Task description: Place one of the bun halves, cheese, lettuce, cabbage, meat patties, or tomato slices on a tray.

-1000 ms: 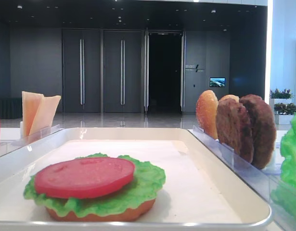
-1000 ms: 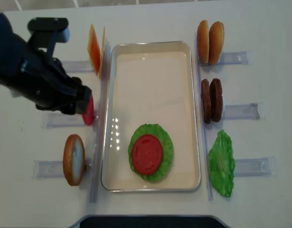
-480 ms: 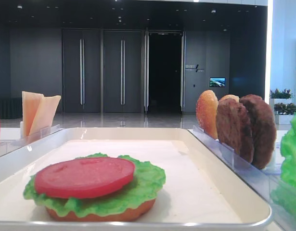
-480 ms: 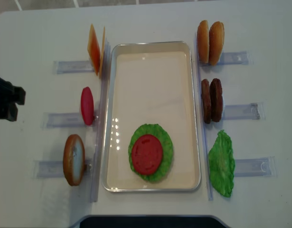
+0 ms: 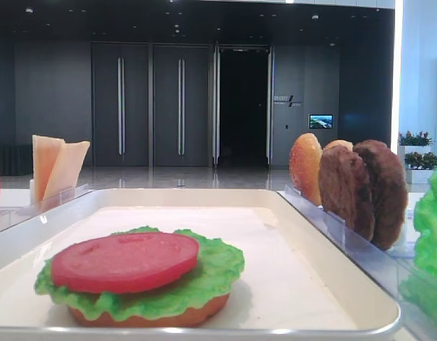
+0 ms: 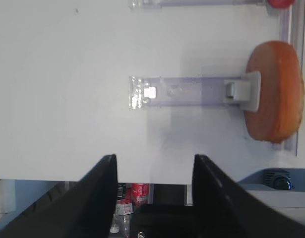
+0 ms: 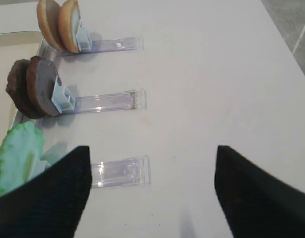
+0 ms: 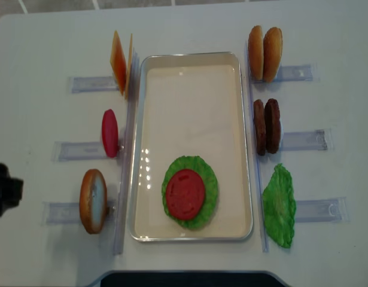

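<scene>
On the white tray [image 8: 189, 57] a tomato slice [image 8: 185, 193] lies on lettuce [image 8: 211, 185], with a bun half [image 5: 150, 317] under both. Left of the tray stand cheese [image 8: 119, 61], another tomato slice [image 8: 110, 133] and a bun half [image 8: 93, 200]. Racked on the right are bun halves [image 8: 264, 52], meat patties [image 8: 266, 125] and a lettuce leaf [image 8: 279, 206]. Cabbage is out of view. My left gripper [image 6: 154, 157] is open and empty over the table, left of that bun half [image 6: 274, 91]. My right gripper [image 7: 152, 148] is open and empty above the bare table.
Clear plastic racks [image 8: 303, 140] line both long sides of the tray. An empty rack end [image 7: 120, 171] lies beside the right gripper's left finger. Part of the dark left arm [image 8: 3, 190] shows at the overhead view's left edge. Bottles [image 6: 137, 191] stand below the table edge.
The left arm has pulled away from the racked tomato slice, toward the front left, and now barely shows at the left edge. The food has not moved.
</scene>
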### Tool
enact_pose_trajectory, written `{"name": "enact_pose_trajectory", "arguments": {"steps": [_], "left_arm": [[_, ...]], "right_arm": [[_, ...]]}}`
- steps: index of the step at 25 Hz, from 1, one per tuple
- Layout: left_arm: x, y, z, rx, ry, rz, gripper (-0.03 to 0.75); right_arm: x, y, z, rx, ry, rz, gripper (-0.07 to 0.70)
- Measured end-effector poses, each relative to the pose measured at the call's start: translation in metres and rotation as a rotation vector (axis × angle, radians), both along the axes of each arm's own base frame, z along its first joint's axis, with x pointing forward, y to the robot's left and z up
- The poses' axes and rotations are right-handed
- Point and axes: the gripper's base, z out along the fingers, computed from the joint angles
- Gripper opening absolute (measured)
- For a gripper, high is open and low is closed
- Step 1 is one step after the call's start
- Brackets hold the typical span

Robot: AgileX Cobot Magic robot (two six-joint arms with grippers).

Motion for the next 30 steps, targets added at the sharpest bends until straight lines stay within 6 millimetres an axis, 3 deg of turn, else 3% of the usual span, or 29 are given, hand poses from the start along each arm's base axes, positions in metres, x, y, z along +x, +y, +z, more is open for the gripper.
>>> {"name": "enact_pose_trajectory", "arguments": {"steps": [7, 17, 25, 30], "left_arm": [[-0.056, -0.002, -0.02, -0.051, -0.141, -0.07, 0.377], [-0.102, -0.001, -0.021, -0.062, -0.495, -0.123, 0.377], [-0.12, -0.001, -0.026, -0.065, -0.663, -0.129, 0.377], [-0.122, 0.0, -0.026, -0.066, -0.677, -0.129, 0.377]], "right_arm": [[0.0, 0.0, 0.0, 0.001, 0.0, 0.001, 0.524], [0.0, 0.0, 0.0, 0.0, 0.0, 0.0, 0.524], [0.0, 0.0, 0.0, 0.0, 0.0, 0.0, 0.524], [0.0, 0.0, 0.0, 0.0, 0.0, 0.0, 0.524]]}}
